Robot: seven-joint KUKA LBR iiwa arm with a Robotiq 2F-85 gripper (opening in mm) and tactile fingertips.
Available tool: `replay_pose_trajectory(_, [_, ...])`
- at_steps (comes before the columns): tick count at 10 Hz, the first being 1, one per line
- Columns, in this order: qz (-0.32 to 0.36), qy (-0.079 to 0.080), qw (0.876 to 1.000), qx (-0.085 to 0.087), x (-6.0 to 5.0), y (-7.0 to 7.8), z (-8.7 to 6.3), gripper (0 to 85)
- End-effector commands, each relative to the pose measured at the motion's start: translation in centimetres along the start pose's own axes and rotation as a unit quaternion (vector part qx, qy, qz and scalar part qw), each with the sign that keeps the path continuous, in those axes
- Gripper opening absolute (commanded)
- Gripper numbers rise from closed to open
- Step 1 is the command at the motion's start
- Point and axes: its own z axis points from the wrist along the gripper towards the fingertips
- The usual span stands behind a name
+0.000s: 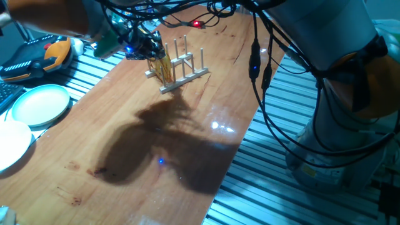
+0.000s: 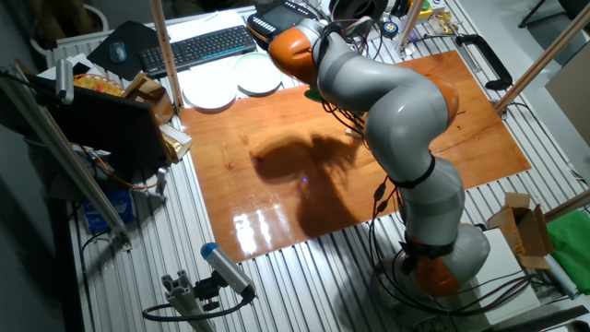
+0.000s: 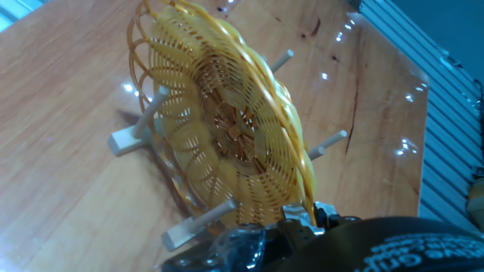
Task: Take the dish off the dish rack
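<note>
The dish (image 3: pixel 227 128) is a yellow woven wicker basket-plate. It stands on edge between the pegs of the small wooden dish rack (image 3: pixel 140 128). In one fixed view the dish (image 1: pixel 164 67) shows in the near end of the rack (image 1: pixel 184 65), at the far part of the table. My gripper (image 1: pixel 149 49) is at the dish's upper rim. In the hand view the gripper (image 3: pixel 314 215) sits at the bottom edge, and the rim runs in between its close-set fingertips. In the other fixed view the arm hides the rack and the dish.
A pale green plate (image 1: pixel 40 103) and a white plate (image 1: pixel 11 145) lie off the table's left edge; both plates also show in the other fixed view (image 2: pixel 258 74) (image 2: pixel 210 90). A keyboard (image 2: pixel 198 46) lies behind them. Cables hang over the rack from the arm (image 2: pixel 396 111).
</note>
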Motion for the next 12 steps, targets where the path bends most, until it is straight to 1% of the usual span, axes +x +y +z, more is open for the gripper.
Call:
replay_pose_trajectory(1, [-0.002, -0.001, 1.0, 0.004, -0.2, -0.1, -0.2, 0.7])
replay_pose_trajectory(5, [-0.004, -0.005, 1.0, 0.008, -0.5, -0.3, -0.9, 0.7])
replay_pose_trajectory(10, [-0.007, -0.013, 1.0, 0.015, -1.4, -1.1, -2.6, 0.7])
replay_pose_trajectory(12, [-0.01, -0.014, 1.0, 0.015, -1.6, -1.6, -3.1, 0.7])
